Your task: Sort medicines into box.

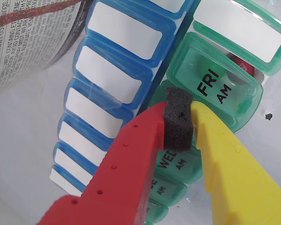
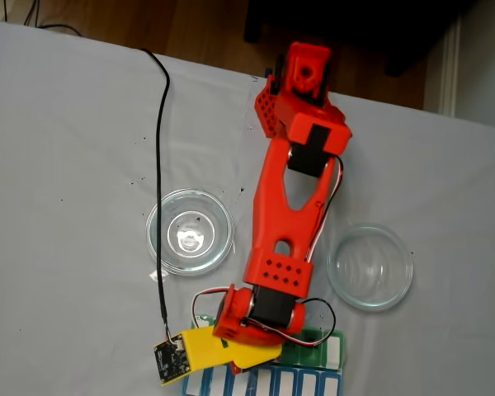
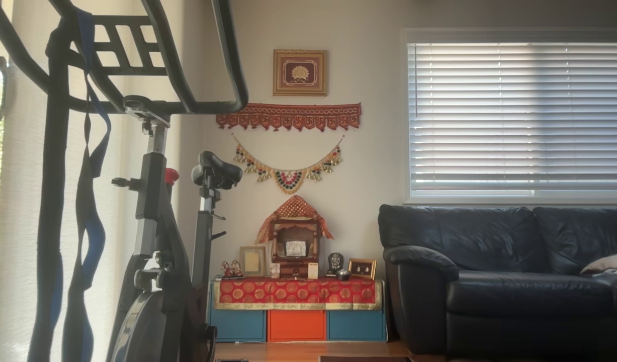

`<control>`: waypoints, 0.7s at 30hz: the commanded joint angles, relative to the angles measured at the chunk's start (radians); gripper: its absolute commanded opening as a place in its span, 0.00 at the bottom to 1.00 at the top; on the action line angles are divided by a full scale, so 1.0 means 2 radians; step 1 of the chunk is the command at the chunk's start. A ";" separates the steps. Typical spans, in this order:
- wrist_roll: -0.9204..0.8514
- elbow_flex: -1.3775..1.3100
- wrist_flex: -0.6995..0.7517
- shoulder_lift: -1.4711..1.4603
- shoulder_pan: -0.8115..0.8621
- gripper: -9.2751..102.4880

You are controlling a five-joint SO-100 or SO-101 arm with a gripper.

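In the wrist view my gripper [image 1: 179, 123] hangs low over the green row of the box [image 1: 234, 101], just below the lid marked FRI AM. Its red finger [image 1: 126, 164] and yellow finger [image 1: 229, 168] are shut against the black foam pad [image 1: 178, 126] between them, and no ball shows there. One dark red medicine [image 1: 240, 64] peeks out behind the FRI lid. In the fixed view the red arm reaches down the table, and the gripper [image 2: 249, 361] sits over the box [image 2: 318, 353] at the bottom edge.
The blue row of compartments [image 1: 107, 79] [image 2: 268, 383] adjoins the green one. Two clear glass dishes [image 2: 190, 231] [image 2: 370, 266] stand left and right of the arm. A black cable [image 2: 158, 181] runs down to a small board [image 2: 169, 361]. Printed paper [image 1: 18, 42] lies nearby.
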 commanded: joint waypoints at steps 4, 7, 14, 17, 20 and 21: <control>-0.002 -0.048 0.001 0.015 0.003 0.09; -0.007 -0.049 -0.004 0.011 0.005 0.09; -0.021 -0.052 -0.009 0.005 0.012 0.09; -0.027 -0.053 -0.009 0.005 0.016 0.09; -0.034 -0.054 -0.009 0.004 0.021 0.09; -0.037 -0.054 -0.007 0.004 0.023 0.09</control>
